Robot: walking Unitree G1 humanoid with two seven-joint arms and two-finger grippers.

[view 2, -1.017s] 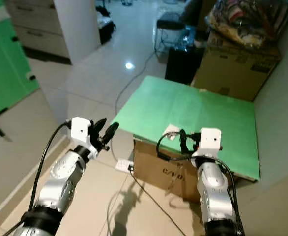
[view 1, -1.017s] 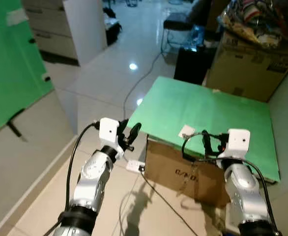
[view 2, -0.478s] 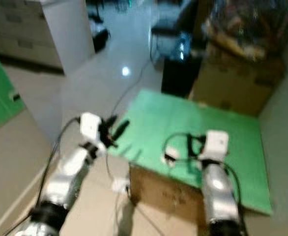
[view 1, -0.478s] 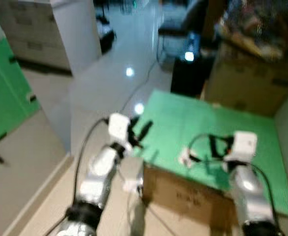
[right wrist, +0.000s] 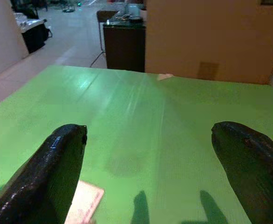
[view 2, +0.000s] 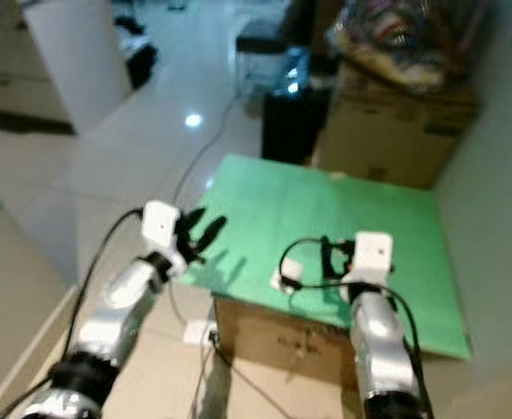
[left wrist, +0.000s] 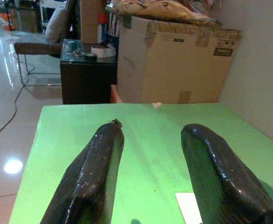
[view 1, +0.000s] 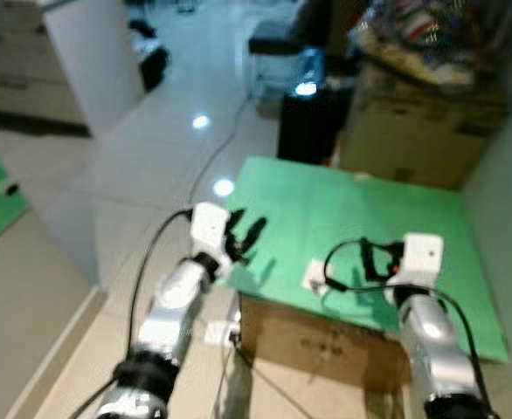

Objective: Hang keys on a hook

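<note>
Nearest the camera, both silver arms reach forward over a green sheet [view 1: 361, 209] that covers a low cardboard box [view 1: 321, 342], whose printed front is too blurred to read. The left gripper [view 1: 244, 236] hovers over the sheet's near left edge with its two black fingers [left wrist: 91, 179] spread apart and nothing between them. The right gripper [right wrist: 155, 177] is held above the sheet nearer the middle, its fingers set wide apart and likewise empty; from the head camera its fingertips are mostly masked by a loop of black cable and the white wrist housing. A small pale card or tag [view 1: 315, 276] lies flat on the sheet between the two grippers, just to the left of the right one; what it is cannot be made out, and its corner shows at the edge of each wrist view. No keys or hook can be picked out in these soft, blurred pictures. Farther off stand a black side table [left wrist: 87, 77] and a large cardboard carton [left wrist: 174, 65] heaped with indistinct clutter, a chair [view 1: 278, 44] partly cut off beyond them, and a cable [view 1: 212, 148] trailing across the glossy tiled floor [view 1: 134, 148].
</note>
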